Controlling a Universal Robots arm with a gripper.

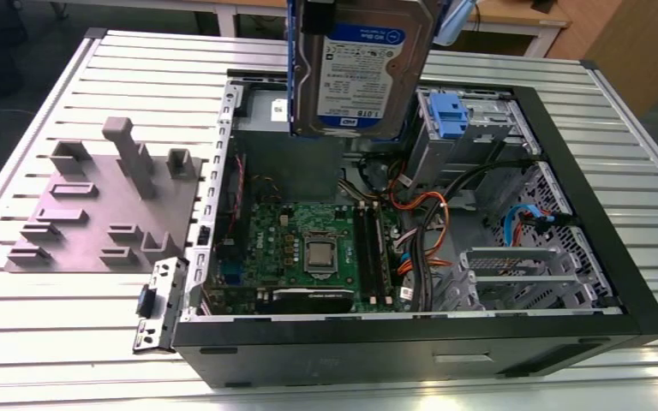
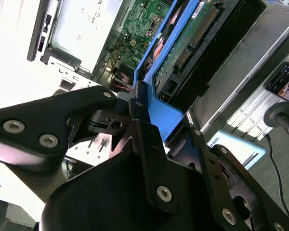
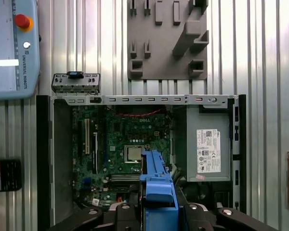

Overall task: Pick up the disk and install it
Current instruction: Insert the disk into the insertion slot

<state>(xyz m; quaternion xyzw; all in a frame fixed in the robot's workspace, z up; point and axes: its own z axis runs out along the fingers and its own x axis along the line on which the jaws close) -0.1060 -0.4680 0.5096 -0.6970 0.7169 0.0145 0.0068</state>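
Your gripper is clenched on the disk (held upright) above the far end of the open computer case.

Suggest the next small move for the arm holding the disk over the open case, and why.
Probably a short shift toward the exterior view's right, then down. The pincer is shut on the disk by its blue bracket, and the disk hangs upright above the open case, apparently not yet over the drive cage.
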